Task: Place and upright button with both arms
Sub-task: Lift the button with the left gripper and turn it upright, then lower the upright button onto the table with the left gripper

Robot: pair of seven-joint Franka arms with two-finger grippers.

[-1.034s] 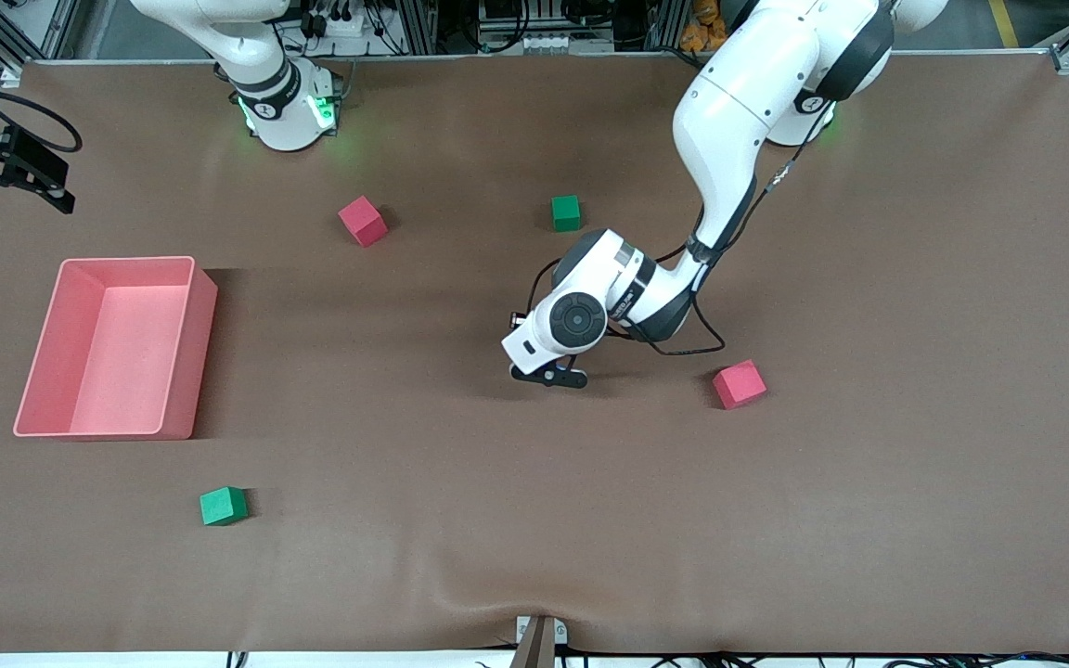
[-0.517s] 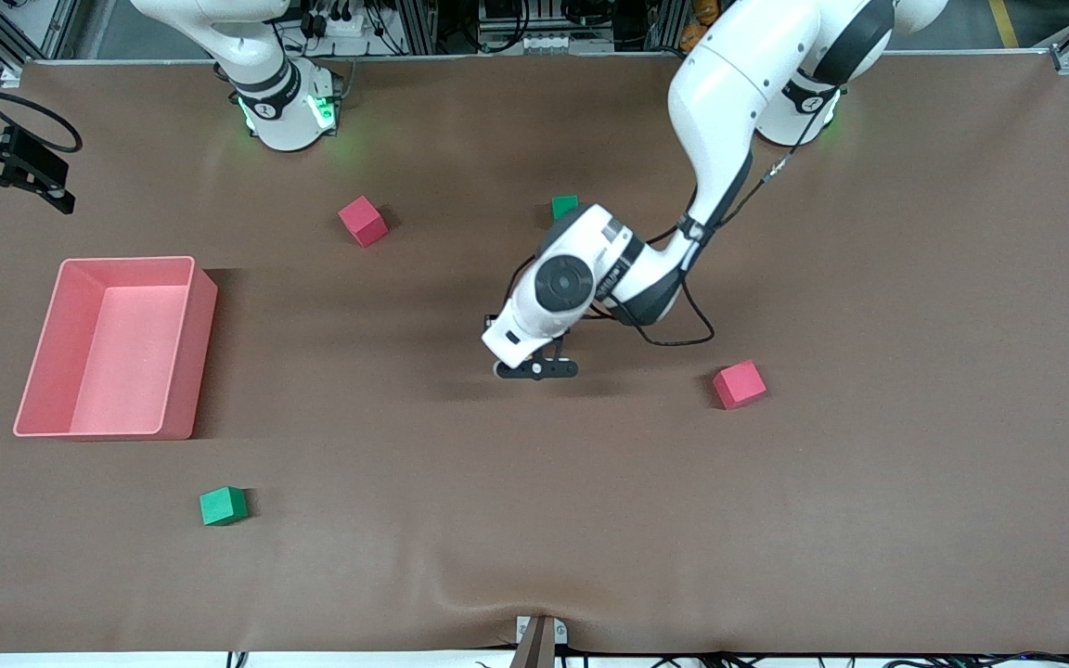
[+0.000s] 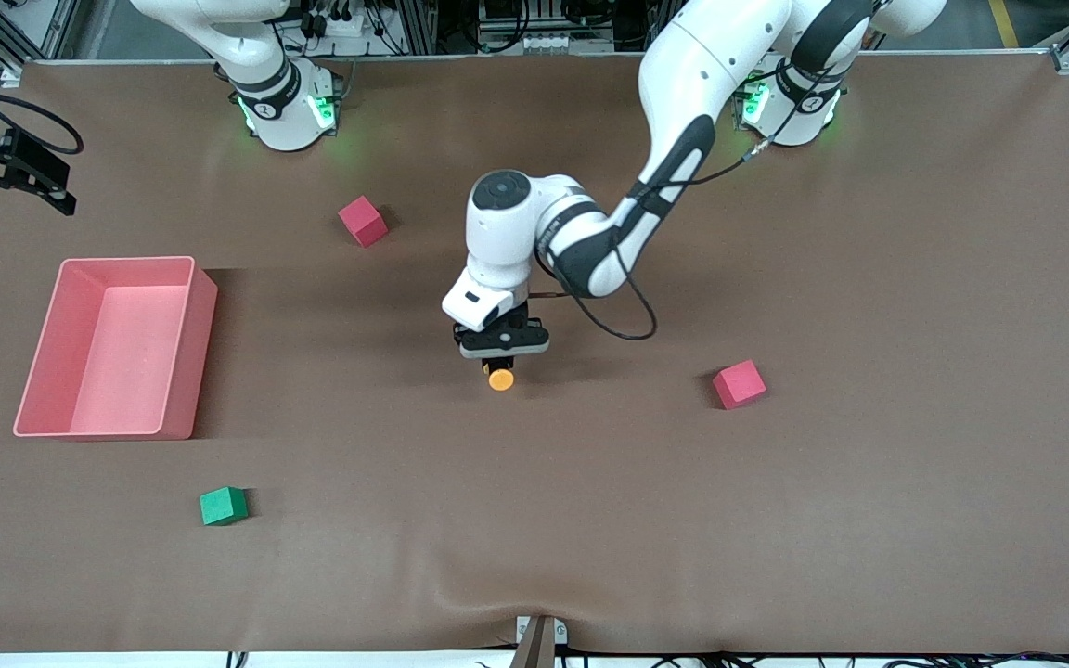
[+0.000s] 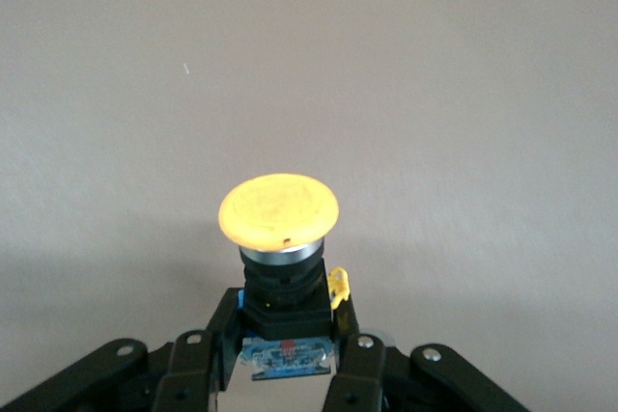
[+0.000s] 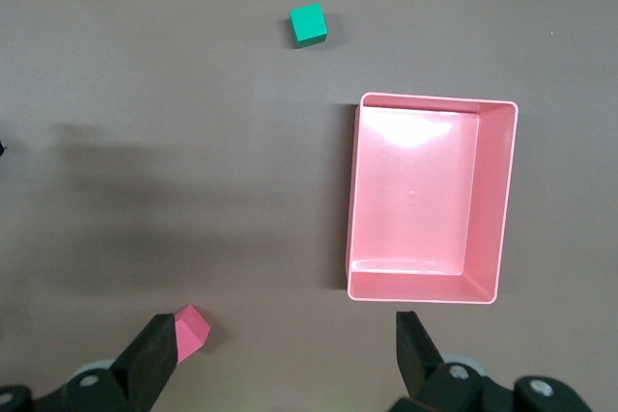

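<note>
The button (image 3: 500, 378) has a round orange cap on a black body. My left gripper (image 3: 503, 354) is shut on the black body, low over the middle of the table, with the cap sticking out past the fingertips. In the left wrist view the cap (image 4: 278, 209) and the body (image 4: 285, 298) show between the fingers (image 4: 357, 373). My right gripper (image 5: 285, 354) is open and empty, high over the table's right-arm end. It shows at the left edge of the front view.
A pink bin (image 3: 200, 343) stands toward the right arm's end, also in the right wrist view (image 5: 430, 282). Red cubes (image 3: 363, 221) (image 3: 739, 383) and a green cube (image 3: 223, 506) lie around. The right wrist view shows a red cube (image 5: 190, 327) and a green cube (image 5: 308, 25).
My left arm has swung toward the right arm's end and turned its wrist. The button's orange cap now shows below the gripper. The arm now covers the green cube near the bases.
</note>
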